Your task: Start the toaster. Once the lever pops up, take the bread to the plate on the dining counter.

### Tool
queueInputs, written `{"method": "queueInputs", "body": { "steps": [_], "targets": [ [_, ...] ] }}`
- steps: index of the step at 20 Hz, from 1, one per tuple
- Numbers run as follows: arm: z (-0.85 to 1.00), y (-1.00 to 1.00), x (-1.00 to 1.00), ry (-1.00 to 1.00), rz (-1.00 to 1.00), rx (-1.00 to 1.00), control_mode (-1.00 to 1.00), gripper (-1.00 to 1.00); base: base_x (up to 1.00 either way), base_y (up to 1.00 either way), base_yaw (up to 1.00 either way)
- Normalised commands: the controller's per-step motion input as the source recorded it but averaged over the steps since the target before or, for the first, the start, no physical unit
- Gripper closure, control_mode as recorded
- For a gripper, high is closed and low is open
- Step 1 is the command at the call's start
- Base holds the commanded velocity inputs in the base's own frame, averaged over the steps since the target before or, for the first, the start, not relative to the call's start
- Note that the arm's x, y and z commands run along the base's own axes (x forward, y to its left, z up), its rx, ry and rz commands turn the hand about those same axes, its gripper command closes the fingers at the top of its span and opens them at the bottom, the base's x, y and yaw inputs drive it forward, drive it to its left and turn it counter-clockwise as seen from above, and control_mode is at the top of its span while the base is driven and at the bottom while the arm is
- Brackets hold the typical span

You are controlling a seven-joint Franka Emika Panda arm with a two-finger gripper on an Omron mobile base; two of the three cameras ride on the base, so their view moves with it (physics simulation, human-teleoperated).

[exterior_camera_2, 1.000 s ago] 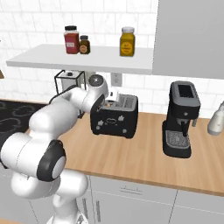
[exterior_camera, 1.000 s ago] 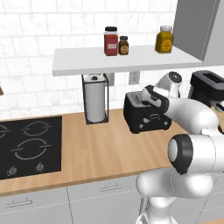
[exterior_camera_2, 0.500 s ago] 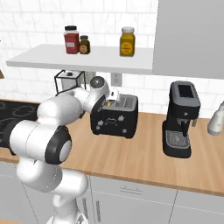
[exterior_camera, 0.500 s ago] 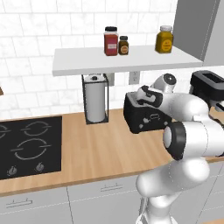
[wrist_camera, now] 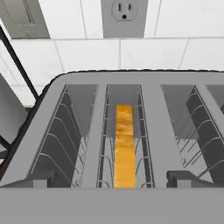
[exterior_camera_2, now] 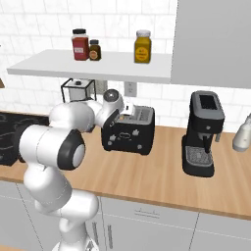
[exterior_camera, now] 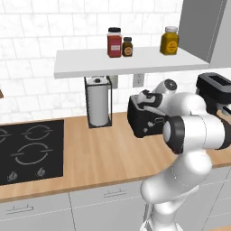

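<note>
The black toaster (exterior_camera: 143, 122) (exterior_camera_2: 128, 136) stands on the wood worktop against the tiled wall. My gripper (exterior_camera: 147, 96) (exterior_camera_2: 127, 114) hovers just above its top, pointing down at the slots. In the hand view the toaster's grey top (wrist_camera: 153, 78) lies close below, and the bread (wrist_camera: 124, 144) stands on edge deep in the middle slot, its tan-orange crust showing. My gripper (wrist_camera: 112, 178) is open, with one dark fingertip (wrist_camera: 37, 177) on each side of that slot and nothing between them. The plate and the dining counter are out of view.
A black coffee machine (exterior_camera_2: 202, 132) stands right of the toaster. A paper towel roll in a wire holder (exterior_camera: 98, 104) is to its left, and the black hob (exterior_camera: 27, 149) lies further left. A shelf (exterior_camera: 126, 61) with jars hangs over the toaster. A wall outlet (wrist_camera: 122, 13) sits behind it.
My arm has folded in, its elbow swinging up and nearer the base. The hand has shifted slightly over the toaster's top. The jaws stay wide.
</note>
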Motion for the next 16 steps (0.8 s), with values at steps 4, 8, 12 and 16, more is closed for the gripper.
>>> {"method": "queueInputs", "body": {
  "steps": [4,8,12,16],
  "targets": [
    [0.00,0.00,0.34,0.00,0.00,0.00,-1.00,-1.00,0.00,0.00,0.00],
    [0.00,-0.02,0.29,0.00,0.00,0.00,-1.00,-1.00,0.00,0.00,0.00],
    [0.00,-0.01,0.38,0.00,0.00,0.00,-1.00,-1.00,0.00,0.00,0.00],
    [-0.08,0.00,0.33,0.00,0.00,0.00,-1.00,-1.00,0.00,0.00,0.00]
  ]
}}
